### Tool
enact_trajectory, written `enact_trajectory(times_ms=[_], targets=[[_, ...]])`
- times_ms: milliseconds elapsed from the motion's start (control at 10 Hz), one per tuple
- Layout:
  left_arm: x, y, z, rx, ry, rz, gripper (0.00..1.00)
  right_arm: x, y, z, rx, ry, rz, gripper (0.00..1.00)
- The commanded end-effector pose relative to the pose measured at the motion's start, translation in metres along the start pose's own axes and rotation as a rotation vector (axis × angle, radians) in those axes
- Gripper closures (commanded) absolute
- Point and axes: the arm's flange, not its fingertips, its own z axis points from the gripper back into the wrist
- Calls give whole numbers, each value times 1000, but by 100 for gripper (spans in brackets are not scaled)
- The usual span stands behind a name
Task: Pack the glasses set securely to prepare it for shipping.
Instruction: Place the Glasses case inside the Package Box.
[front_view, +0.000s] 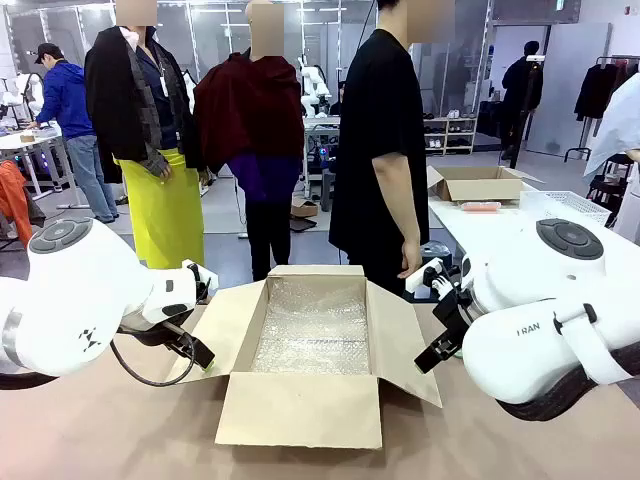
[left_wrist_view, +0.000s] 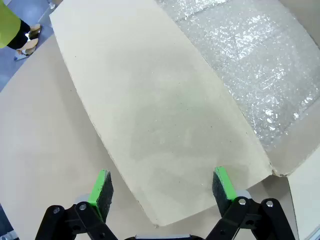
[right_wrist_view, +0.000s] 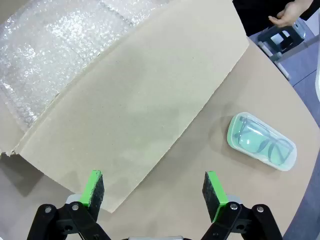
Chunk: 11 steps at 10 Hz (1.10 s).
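Note:
A pair of glasses (right_wrist_view: 261, 142) in a mint-green case with a clear lid lies on the brown table beside the box's right flap (right_wrist_view: 150, 100). The pale pink pair is out of view. An open cardboard box (front_view: 300, 405) stands mid-table, lined with bubble wrap (front_view: 312, 330). My left gripper (front_view: 197, 352) (left_wrist_view: 162, 185) hangs open above the box's left flap (left_wrist_view: 160, 115), with nothing between its green pads. My right gripper (front_view: 432, 352) (right_wrist_view: 152, 187) is open too, above the right flap's outer edge, the glasses a short way off to its side.
A person in black (front_view: 380, 150) stands at the far side of the table, one hand (front_view: 410, 265) hanging near the box's far right corner. A second open box (front_view: 475, 182) and a white basket (front_view: 565, 205) sit on a white table at back right.

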Motion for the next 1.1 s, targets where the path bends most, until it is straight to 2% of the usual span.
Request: enact_trajectory(times_ms=[0, 800, 1000], targets=[[0, 0, 0, 0, 0, 0, 0, 0, 0, 0, 0, 0, 0, 0], [0, 0, 0, 0, 0, -1, 0, 0, -1, 0, -1, 0, 1, 0], [15, 14, 40, -141, -13, 5, 0, 22, -28, 35, 89, -28, -63, 0]])
